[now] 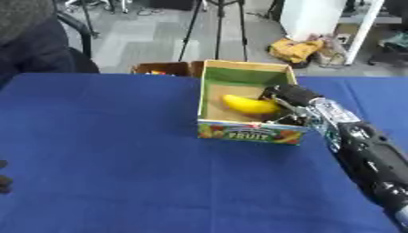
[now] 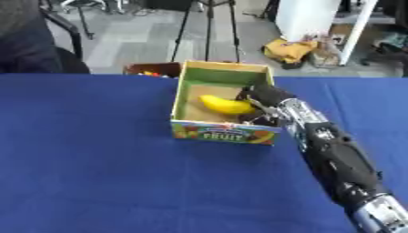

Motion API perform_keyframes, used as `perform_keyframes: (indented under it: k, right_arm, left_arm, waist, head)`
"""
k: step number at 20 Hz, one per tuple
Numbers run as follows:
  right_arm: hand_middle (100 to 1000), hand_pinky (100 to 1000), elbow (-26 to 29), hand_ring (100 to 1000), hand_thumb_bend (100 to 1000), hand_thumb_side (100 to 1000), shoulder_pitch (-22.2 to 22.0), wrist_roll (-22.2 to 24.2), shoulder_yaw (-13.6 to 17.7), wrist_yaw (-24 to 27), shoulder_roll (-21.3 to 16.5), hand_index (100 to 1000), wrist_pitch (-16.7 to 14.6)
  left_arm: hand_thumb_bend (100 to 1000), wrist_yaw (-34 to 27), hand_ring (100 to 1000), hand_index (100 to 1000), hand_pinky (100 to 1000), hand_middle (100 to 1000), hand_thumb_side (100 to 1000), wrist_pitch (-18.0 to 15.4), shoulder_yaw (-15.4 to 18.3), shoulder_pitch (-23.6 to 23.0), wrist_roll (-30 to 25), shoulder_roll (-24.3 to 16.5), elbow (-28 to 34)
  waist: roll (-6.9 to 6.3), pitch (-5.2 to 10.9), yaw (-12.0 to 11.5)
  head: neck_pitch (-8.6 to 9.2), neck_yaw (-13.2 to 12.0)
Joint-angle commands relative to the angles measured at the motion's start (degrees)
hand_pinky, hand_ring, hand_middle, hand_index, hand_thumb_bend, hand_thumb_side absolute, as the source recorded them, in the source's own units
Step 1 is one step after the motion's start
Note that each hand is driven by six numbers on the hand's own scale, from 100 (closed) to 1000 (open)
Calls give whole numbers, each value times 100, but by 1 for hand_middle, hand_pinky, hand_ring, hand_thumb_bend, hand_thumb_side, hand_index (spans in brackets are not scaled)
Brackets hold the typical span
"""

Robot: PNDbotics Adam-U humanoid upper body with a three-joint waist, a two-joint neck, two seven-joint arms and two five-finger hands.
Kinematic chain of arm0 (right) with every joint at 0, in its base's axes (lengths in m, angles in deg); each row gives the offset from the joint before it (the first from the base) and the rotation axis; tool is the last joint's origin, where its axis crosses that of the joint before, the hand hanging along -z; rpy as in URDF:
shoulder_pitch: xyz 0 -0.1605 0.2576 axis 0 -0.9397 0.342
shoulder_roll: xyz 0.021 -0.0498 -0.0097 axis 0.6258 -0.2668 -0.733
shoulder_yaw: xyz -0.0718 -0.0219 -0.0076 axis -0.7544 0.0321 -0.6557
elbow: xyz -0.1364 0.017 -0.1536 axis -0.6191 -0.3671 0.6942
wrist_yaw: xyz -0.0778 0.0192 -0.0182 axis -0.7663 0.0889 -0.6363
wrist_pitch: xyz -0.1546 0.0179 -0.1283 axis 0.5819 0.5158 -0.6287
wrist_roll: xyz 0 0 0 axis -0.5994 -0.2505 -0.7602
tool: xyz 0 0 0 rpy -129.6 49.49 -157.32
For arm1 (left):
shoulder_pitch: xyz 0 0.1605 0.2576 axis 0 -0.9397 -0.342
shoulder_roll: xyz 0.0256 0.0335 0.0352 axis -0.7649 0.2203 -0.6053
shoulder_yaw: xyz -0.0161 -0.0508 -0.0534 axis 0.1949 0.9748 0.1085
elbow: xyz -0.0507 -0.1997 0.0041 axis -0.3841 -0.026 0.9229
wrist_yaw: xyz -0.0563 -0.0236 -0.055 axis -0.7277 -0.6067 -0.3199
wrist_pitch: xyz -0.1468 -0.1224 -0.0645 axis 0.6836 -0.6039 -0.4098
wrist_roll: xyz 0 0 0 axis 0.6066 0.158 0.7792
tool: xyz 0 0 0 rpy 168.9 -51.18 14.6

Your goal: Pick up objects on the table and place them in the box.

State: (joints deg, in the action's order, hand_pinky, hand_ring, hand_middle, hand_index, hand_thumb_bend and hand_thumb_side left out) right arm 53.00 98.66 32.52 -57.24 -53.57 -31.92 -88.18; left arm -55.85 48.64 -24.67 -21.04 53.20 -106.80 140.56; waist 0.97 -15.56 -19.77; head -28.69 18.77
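Rt forearm nearest lens; right hand [image 1: 288,101] reaches over box [image 1: 239,72] rim, fingers curled on banana [image 1: 248,104] end, fruit low inside box on blue desk [image 1: 104,150]. Risks: wrist catching cardboard wall on exit, tipping box; banana dragged back out w/ fingers.

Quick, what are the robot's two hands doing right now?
Right hand: inside the fruit box, fingers curled on the banana.
Left hand: only a sliver shows; cannot tell.
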Motion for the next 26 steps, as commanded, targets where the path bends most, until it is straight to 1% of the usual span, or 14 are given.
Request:
perform_keyframes:
  k: [1,5,9,12,14,17,21,25,26]
  right_arm:
    - [768,714,129,822,100,281,138,-60,28,-16,-117,860,-28]
    - [781,718,429,821,100,262,184,-67,-38,50,-120,918,-77]
    - [829,726,827,830,100,248,220,-10,-113,140,-125,965,-87]
    - [833,725,1104,830,100,237,223,36,-142,264,-156,963,-94]
    - [826,723,1278,829,100,230,210,31,-141,369,-200,946,-92]
    - [812,715,1577,828,100,212,176,-1,-97,666,-324,926,-91]
    - [802,709,2168,822,100,200,49,-28,-6,1277,-613,920,-35]
    - [798,706,2872,819,100,195,-255,-131,137,1786,-950,920,116]
    - [797,706,3053,819,100,171,-364,-152,181,1916,-1028,920,157]
  left_arm:
    - [571,-27,546,716,543,618,821,-14,23,86,-20,-62,111]
    - [573,-26,546,716,543,619,820,-18,24,85,-21,-63,101]
    - [573,-28,546,716,543,619,820,-22,25,83,-24,-60,96]
    - [574,-27,546,716,543,619,820,-26,29,77,-24,-61,91]
    - [574,-26,546,715,544,619,819,-29,38,73,-18,-66,89]
    - [575,-19,546,715,544,619,819,-35,56,58,-3,-88,83]
    - [575,-4,545,715,543,619,818,-46,79,39,20,-113,59]
    - [575,10,545,714,543,618,818,-67,114,13,56,-133,32]
    - [575,10,545,714,543,619,818,-72,125,2,68,-136,23]
  waist:
    - [-10,105,11]
    - [-5,113,23]
    - [-2,131,38]
    - [-3,146,78]
    - [0,160,120]
    - [16,196,238]
    - [57,233,472]
    - [70,248,758]
    - [67,250,836]
  head:
    - [67,16]
    - [63,9]
    - [52,12]
    - [36,-6]
    - [21,-26]
    - [-33,-82]
    - [-101,-175]
    - [-147,-265]
    - [-154,-296]
